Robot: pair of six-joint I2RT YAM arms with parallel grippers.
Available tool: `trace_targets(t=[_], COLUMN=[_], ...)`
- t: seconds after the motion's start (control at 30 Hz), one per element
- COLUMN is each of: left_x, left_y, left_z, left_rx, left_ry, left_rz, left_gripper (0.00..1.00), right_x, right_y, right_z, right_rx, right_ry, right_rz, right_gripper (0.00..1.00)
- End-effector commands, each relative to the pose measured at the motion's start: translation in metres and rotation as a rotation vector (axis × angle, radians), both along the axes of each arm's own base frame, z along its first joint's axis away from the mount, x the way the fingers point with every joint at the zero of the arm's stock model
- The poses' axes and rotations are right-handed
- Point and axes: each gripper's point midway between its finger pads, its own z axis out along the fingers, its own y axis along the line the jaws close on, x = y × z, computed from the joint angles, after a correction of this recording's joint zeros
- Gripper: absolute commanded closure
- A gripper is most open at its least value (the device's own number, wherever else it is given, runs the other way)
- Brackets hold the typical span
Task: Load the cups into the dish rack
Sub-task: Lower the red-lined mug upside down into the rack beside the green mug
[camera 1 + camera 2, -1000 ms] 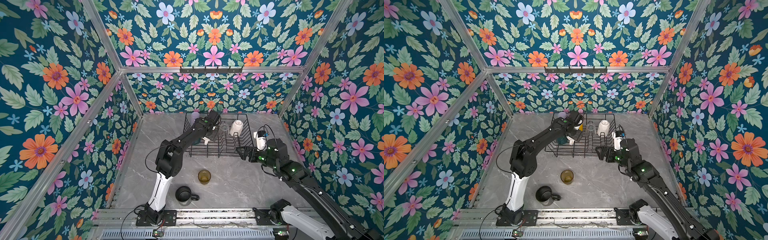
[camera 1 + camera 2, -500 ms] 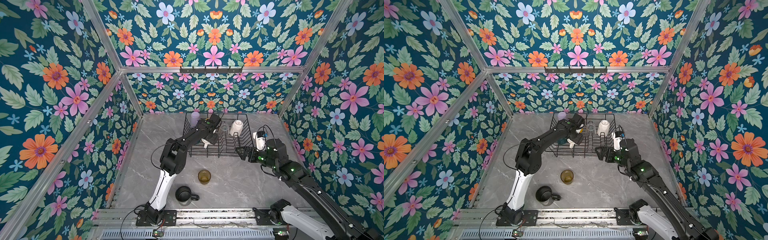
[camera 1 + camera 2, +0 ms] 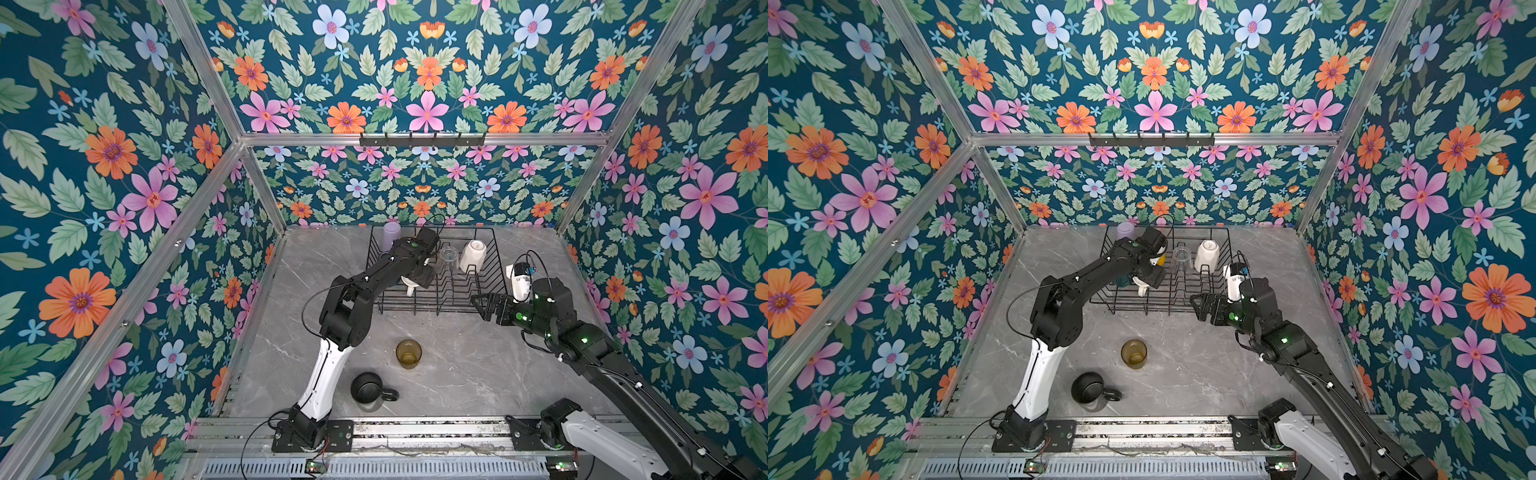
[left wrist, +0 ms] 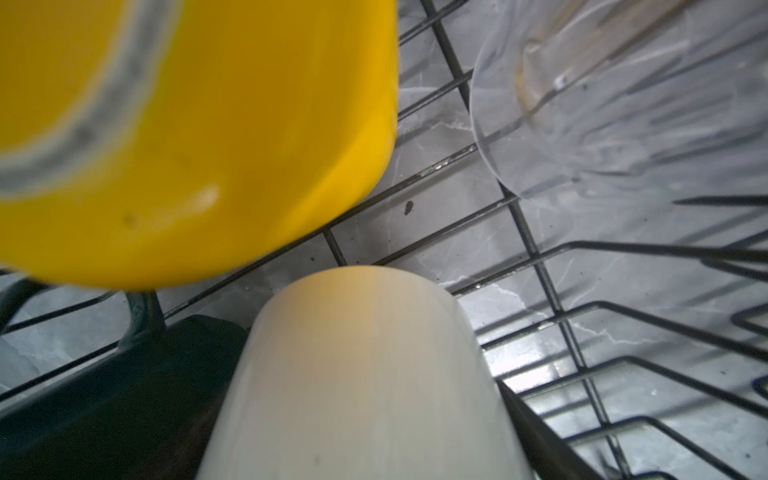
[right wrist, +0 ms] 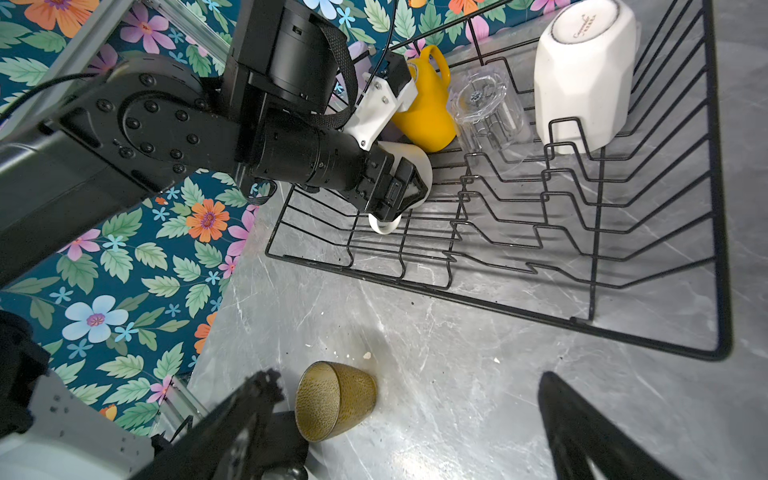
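While my left gripper [image 5: 409, 178] clamps the cream-white mug [image 4: 365, 374] low inside the dish rack [image 5: 575, 321], just beside the yellow mug [image 4: 208, 145], letting go crookedly could topple it against that neighbour. My right gripper [image 3: 481, 303] hangs open, empty.

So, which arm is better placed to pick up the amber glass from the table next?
Right, probably. The right gripper hangs open and empty near the dish rack, and its wrist camera faces the amber glass. The left gripper is inside the rack, closed on the cream-white mug.
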Motion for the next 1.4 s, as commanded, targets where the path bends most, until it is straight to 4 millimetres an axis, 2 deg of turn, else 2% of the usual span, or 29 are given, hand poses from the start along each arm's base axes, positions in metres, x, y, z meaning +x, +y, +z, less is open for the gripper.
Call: trace_targets(t=[0.0,0.23,0.5,0.87,1.07,1.23,1.37], left_x=[0.002,0.001,-0.001,-0.008,-0.013,-0.019,-0.018], left_y=[0.004,0.003,0.002,-0.002,-0.004,0.001,0.002], left_z=[0.006,0.010,0.016,0.010,-0.002,-0.013,-0.014], left_rx=[0.002,-0.005,-0.020,-0.037,-0.037,-0.006,0.001], left_ry=[-0.015,-0.016,-0.016,0.024,0.063,0.102,0.099], left_rz=[0.014,0.013,0.012,-0.010,-0.022,-0.022,-0.022], left_gripper=[0.35,0.19,0.13,0.16,0.16,0.12,0.08], right_x=[0.002,0.004,0.005,0.004,0.004,0.004,0.003], right_y=[0.003,0.005,0.007,0.007,0.007,0.008,0.007], right_z=[0.005,0.005,0.007,0.007,0.006,0.005,0.004], right_rx=[0.016,0.022,0.027,0.034,0.034,0.038,0.037], right_ry=[-0.020,-0.016,-0.016,-0.013,-0.011,-0.009,-0.006], right_rz=[0.006,0.011,0.016,0.019,0.019,0.018,0.019], right_gripper=[0.01,0.01,0.01,0.01,0.01,0.01,0.01])
